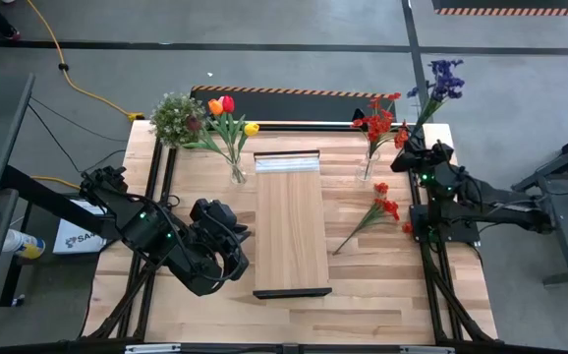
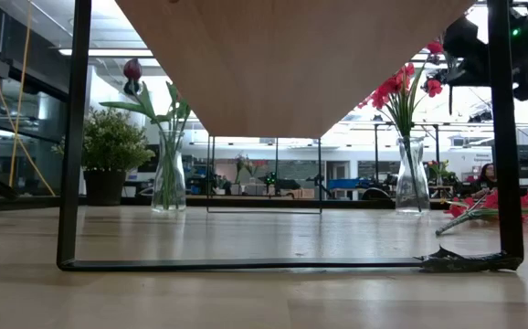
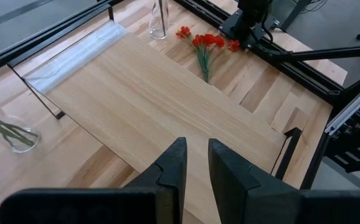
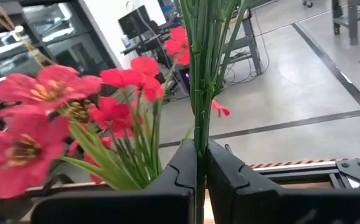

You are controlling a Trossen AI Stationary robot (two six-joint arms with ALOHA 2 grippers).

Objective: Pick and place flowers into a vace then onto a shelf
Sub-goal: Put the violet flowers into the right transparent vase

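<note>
Now gripping purple sprig stem in right claw beside right vase; left claw hovering narrow over shelf.

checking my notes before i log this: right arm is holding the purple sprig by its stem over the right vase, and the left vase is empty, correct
Not quite: the left vase is not empty; the high view shows orange, red and yellow tulips standing in it. The rest holds: the right gripper pinches the purple sprig by its stem near the right vase.
</note>
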